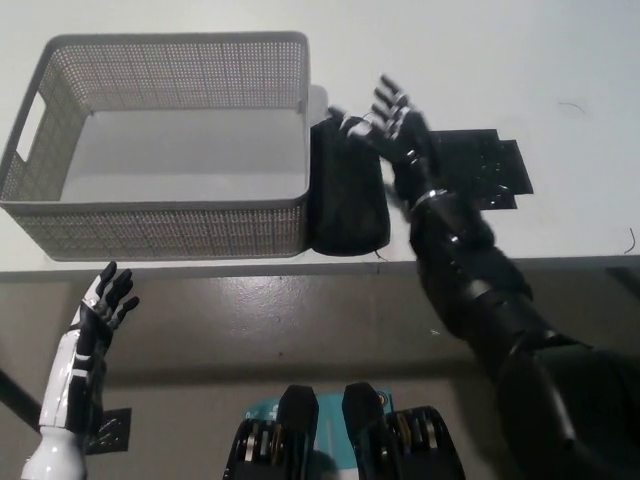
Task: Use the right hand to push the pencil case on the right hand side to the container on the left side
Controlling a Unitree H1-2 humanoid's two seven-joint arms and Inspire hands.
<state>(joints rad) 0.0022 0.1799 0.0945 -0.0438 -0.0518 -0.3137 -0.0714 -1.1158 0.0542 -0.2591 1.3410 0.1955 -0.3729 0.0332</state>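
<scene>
White table (480,60) fills the top of the head view, its front edge running across just below the middle. On its left side sits the grey mesh container (160,232), a big rectangular basket with a handle slot in its left wall. Right up against the container's right wall lies the black pencil case (345,205), long side along the wall, near end close to the table's front edge. There it is, touching or as good as touching the mesh, no gap I can make out.

The black right arm (490,310) sweeps in from the bottom right and reaches up over the table edge. At its end, the right hand (395,135) is raised just to the right of the pencil case's far end, fingers spread wide and pointing away, nothing in its grasp. It looks lifted clear of the case, hanging above and beside its upper right corner, though contact at the far end is hard to rule out.

Behind the hand, a flat black square mat (490,175) lies on the table.

Down at lower left, below the table edge, the white left hand (100,310) rests with fingers apart, empty.
</scene>
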